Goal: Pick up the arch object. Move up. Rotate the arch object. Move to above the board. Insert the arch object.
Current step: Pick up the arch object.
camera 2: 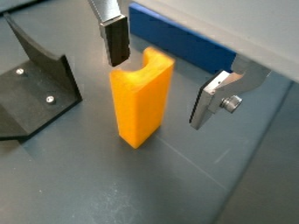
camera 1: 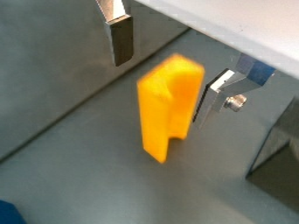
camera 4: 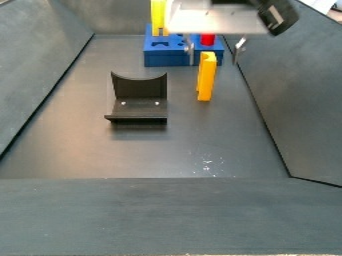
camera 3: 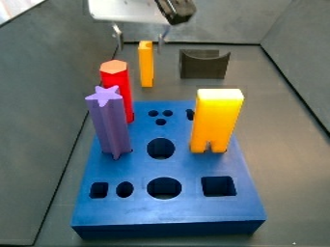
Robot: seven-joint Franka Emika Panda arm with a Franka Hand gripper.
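Observation:
The arch object [camera 2: 140,105] is a slim yellow-orange block with a curved notch in its top. It stands upright on the dark floor, just off the far edge of the board [camera 3: 168,188]. My gripper [camera 2: 158,92] is open and straddles its upper part. One finger [camera 2: 114,39] is on one side and the other finger [camera 2: 211,101] on the opposite side, with a gap at each. In a wrist view the arch object [camera 1: 166,105] looks blurred between the fingers. Both side views show the arch object [camera 3: 146,63] [camera 4: 206,77] under the gripper's white body [camera 4: 221,18].
On the blue board stand a red post [camera 3: 114,82], a purple star post [camera 3: 110,121] and a wide yellow block [camera 3: 215,121]. The dark fixture [camera 4: 136,97] [camera 2: 35,83] sits on the floor next to the arch object. Grey walls enclose the floor.

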